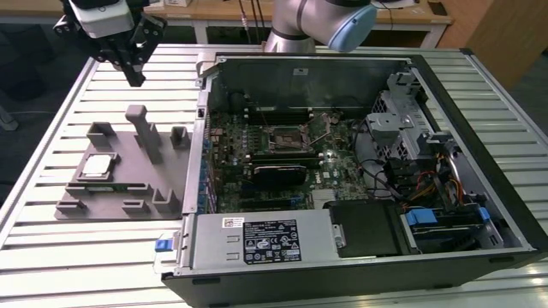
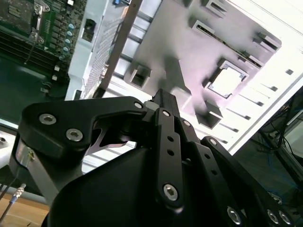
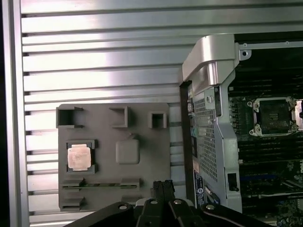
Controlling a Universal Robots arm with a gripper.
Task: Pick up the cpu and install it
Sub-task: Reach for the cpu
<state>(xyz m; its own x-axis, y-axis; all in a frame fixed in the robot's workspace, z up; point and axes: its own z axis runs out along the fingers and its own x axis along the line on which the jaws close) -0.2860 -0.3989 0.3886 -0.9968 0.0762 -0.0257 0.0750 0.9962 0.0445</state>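
Grey tray (image 1: 128, 176), square silvery cpu (image 1: 96, 165), pale rim

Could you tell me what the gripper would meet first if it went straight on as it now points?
The gripper points down; probably the grey holder tray near its edge beside the computer case, or the slatted table next to it; depth is unclear. The cpu lies off that line.

The cpu (image 1: 97, 165) lies open from above in its grey holder (image 1: 158, 174); a tall post (image 1: 142, 128) rises near it, the computer case's wall (image 1: 202, 135) beyond, toward the exterior view's right.
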